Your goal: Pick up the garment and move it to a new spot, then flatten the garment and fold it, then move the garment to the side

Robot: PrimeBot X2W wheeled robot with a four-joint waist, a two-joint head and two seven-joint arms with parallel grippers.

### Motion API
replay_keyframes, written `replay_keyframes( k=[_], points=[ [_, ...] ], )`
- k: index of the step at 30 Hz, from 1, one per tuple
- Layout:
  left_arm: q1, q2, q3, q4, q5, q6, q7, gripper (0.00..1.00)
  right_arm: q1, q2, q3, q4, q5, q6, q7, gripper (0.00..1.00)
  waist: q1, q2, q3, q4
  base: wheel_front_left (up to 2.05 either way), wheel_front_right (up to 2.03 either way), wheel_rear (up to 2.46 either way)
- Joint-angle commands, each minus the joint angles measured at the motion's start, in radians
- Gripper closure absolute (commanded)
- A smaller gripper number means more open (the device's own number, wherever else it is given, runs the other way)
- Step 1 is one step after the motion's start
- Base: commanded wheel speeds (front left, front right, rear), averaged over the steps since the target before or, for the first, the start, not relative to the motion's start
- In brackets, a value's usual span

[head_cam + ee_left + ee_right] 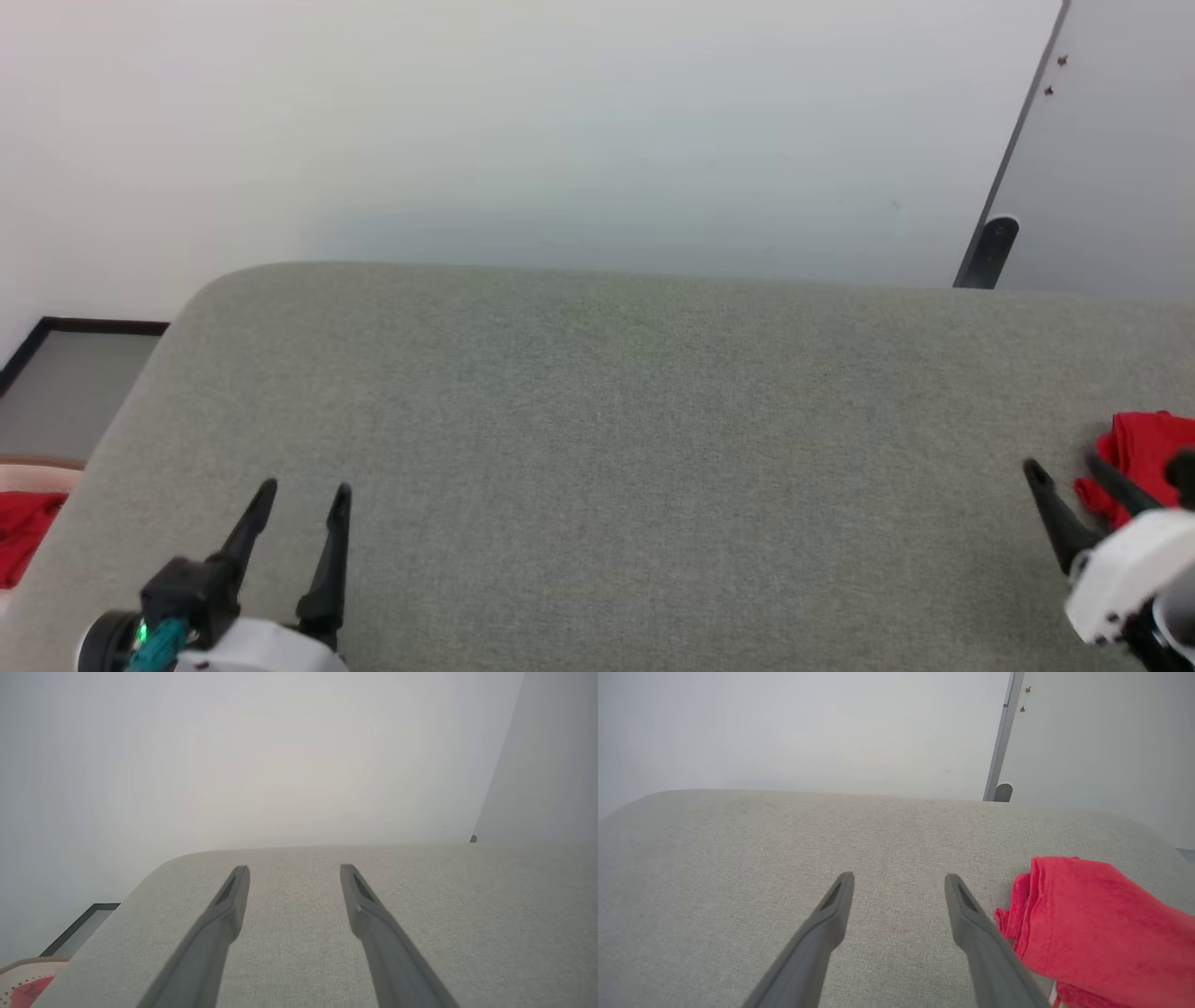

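The garment (1144, 448) is a bright red bundle of folded fabric at the right edge of the grey fabric table (597, 420). In the right wrist view the garment (1092, 914) lies just right of my right gripper (899, 877), whose fingers stand open with bare table between them. My right gripper (1062, 463) sits well above the table, its outer finger beside the garment's left edge. My left gripper (306, 487) is open at the lower left, over bare table, and the left wrist view also shows the left gripper (294, 868) holding nothing.
Off the table's left edge, a pale container (33, 481) holds other red fabric (23, 527). Grey floor edged by a dark skirting board shows beyond it. A white wall stands behind the table, with a dark door stop (990, 252) at the back right.
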Motion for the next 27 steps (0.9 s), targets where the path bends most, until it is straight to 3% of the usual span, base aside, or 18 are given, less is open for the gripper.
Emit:
replay_keyframes(
  k=[1, 14, 27],
  points=[
    [0.015, 0.001, 0.005, -0.004, -0.005, 0.004, -0.004, 0.00, 0.020, 0.004, -0.018, -0.014, -0.008, -0.001, -0.002, 0.00, 0.0000, 0.0000, -0.005, 0.005, 0.00, 0.00, 0.00],
    [0.183, -0.006, 0.041, -0.136, -0.004, 0.066, -0.003, 0.00, 0.268, 0.088, -0.245, -0.299, -0.072, -0.001, 0.076, 0.00, 0.0000, 0.0000, -0.003, 0.002, 0.00, 0.00, 0.00],
    [0.195, 0.004, 0.037, -0.202, -0.014, 0.086, 0.022, 0.00, 0.323, 0.153, -0.297, -0.413, -0.109, -0.001, 0.141, 0.00, 0.0000, 0.0000, 0.009, 0.003, 0.00, 0.00, 0.00]
  ],
)
